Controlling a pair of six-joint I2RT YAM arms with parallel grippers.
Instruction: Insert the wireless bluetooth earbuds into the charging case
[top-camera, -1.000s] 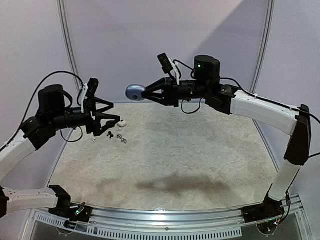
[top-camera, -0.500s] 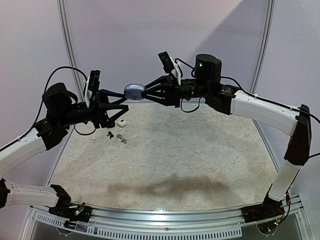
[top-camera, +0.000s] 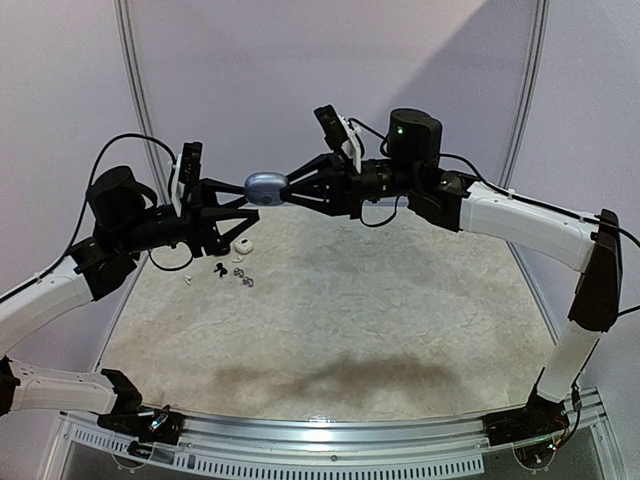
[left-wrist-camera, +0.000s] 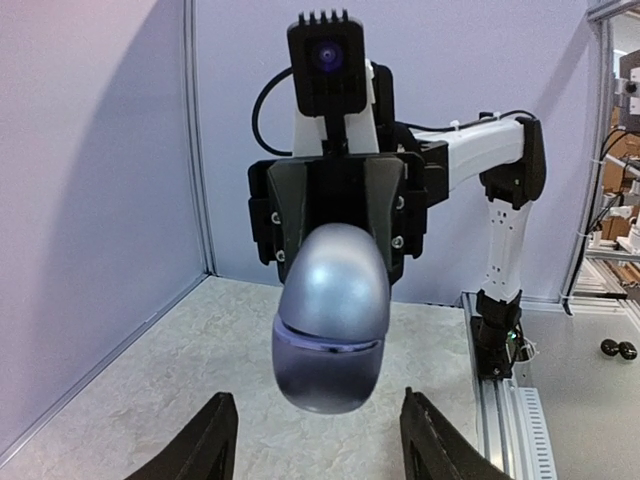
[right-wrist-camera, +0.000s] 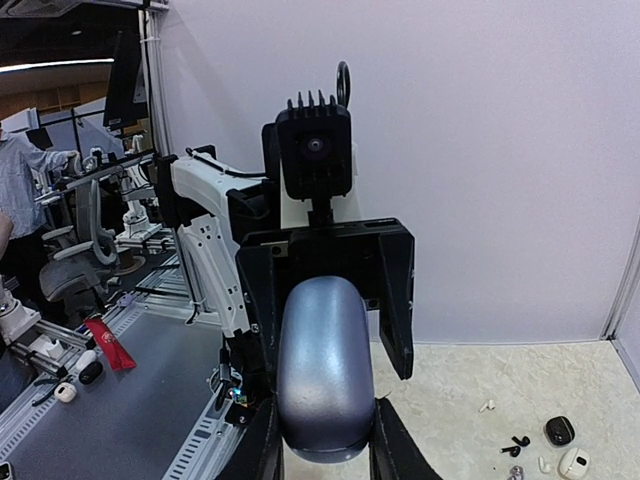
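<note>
A rounded silvery-blue charging case (top-camera: 265, 186) hangs in mid-air above the far left of the table, with my right gripper (top-camera: 287, 187) shut on it. In the right wrist view the case (right-wrist-camera: 325, 360) fills the space between the fingers. My left gripper (top-camera: 247, 206) faces it from the left. Its jaws are open and stand on either side of the case's free end (left-wrist-camera: 330, 330) with a gap on each side. Tiny loose earbuds (top-camera: 240, 270), black, white and silvery, lie on the table below, and some earbuds (right-wrist-camera: 515, 443) also show in the right wrist view.
A small white case (top-camera: 243, 245) lies by the earbuds, and a lone white bud (top-camera: 187, 281) lies further left. The right wrist view also shows a black case (right-wrist-camera: 559, 430) and a white case (right-wrist-camera: 573, 462). Purple walls stand close behind.
My left arm has risen and swung right towards the held case, and its jaws have narrowed around the case's end. My right gripper has carried the case slightly left.
</note>
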